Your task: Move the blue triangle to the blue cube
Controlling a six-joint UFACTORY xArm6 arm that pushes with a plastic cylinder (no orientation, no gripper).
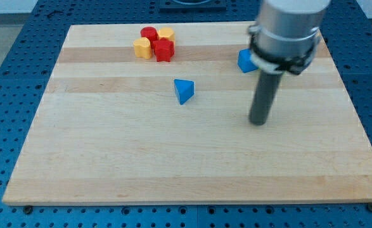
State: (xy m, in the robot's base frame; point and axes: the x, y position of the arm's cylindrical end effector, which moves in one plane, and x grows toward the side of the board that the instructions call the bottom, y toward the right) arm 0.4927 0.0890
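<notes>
The blue triangle (184,90) lies on the wooden board (141,164) a little above its middle. The blue cube (246,61) sits near the view's top right, partly hidden behind the arm. My tip (258,122) rests on the board to the right of the blue triangle and below the blue cube, apart from both.
A tight cluster sits at the view's top left of centre: a red cylinder (149,33), a yellow block (166,33), a yellow block (142,47) and a red block (164,50). The board lies on a blue perforated table (8,76).
</notes>
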